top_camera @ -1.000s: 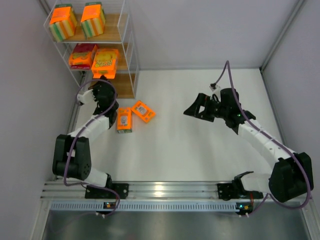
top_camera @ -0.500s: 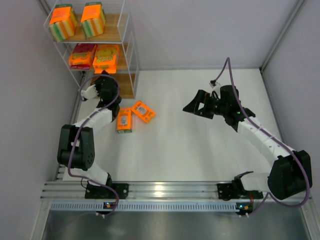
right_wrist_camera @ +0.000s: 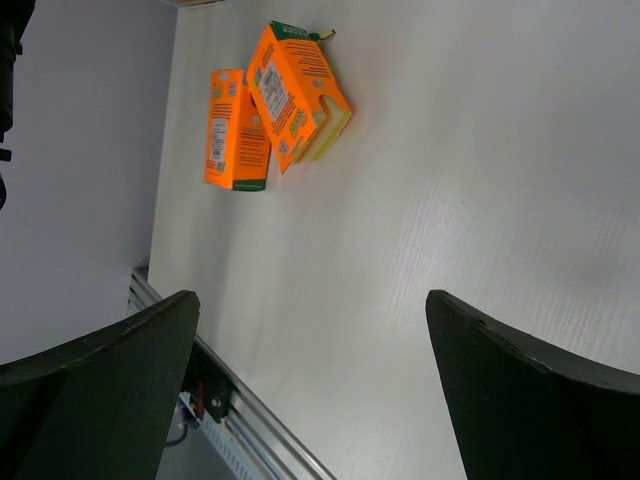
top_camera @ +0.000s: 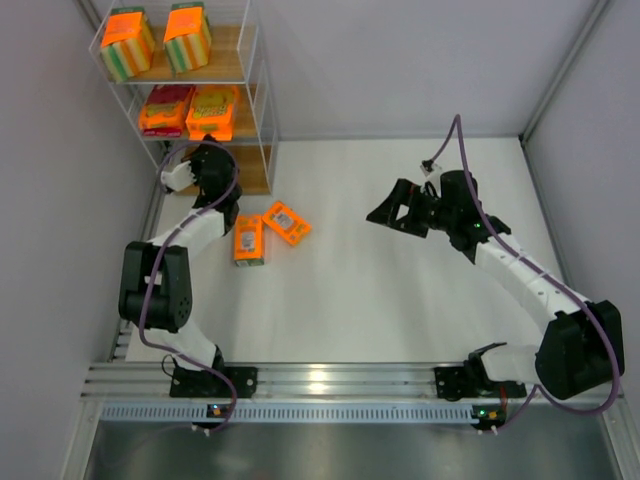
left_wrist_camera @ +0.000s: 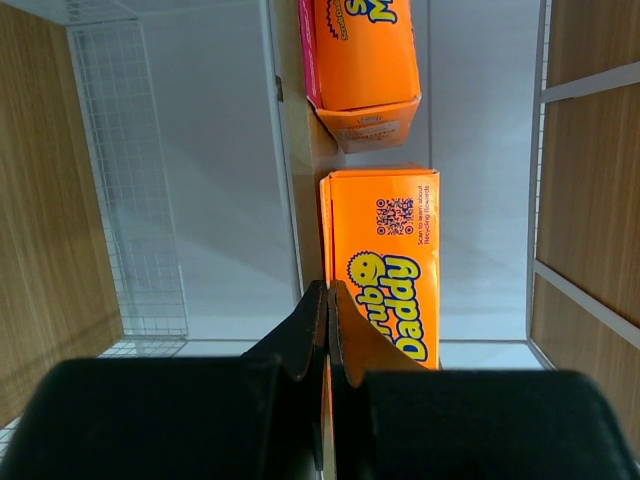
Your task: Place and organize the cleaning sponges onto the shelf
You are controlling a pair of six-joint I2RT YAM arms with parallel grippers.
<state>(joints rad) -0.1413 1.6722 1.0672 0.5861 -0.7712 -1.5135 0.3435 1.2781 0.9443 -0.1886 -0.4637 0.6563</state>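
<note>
Top external view, set against one second ago: right flat pack (top_camera: 212, 112) now fully on the middle board of the shelf (top_camera: 262, 110), no longer jutting from the shelf front, pushed in by the shut left gripper (top_camera: 200, 160). Left gripper moved a little forward at the front of the shelf, its elbow swung closer to the shelf's side. Right gripper (top_camera: 385, 215) almost unchanged, well apart from the shelf, above the table (top_camera: 400, 310).

Shelf contents:
- Top board: left blocky pack (top_camera: 125, 42) and right blocky pack (top_camera: 187, 36), side by side.
- Middle board: left flat pack (top_camera: 165, 108) just beside the right flat pack.

Off the shelf, on the table near the shelf foot: near loose pack (top_camera: 248, 240) and far loose pack (top_camera: 286, 222), touching at one end.

Materials:
- Shelf of thin white wire with a fine mesh side panel and pale wood-grain boards.
- Packs of glossy orange card. Blocky ones with yellow-green striped sides; flat ones with red and yellow print.
- Table matte white.

Left wrist view: black fingers (left_wrist_camera: 345, 340) pressed together with nothing between them, tips in front of the right flat pack's edge. Contact with the pack not discernible.

Right wrist view: black fingers (right_wrist_camera: 100, 380) spread wide, nothing between, both loose packs in sight beyond.
</note>
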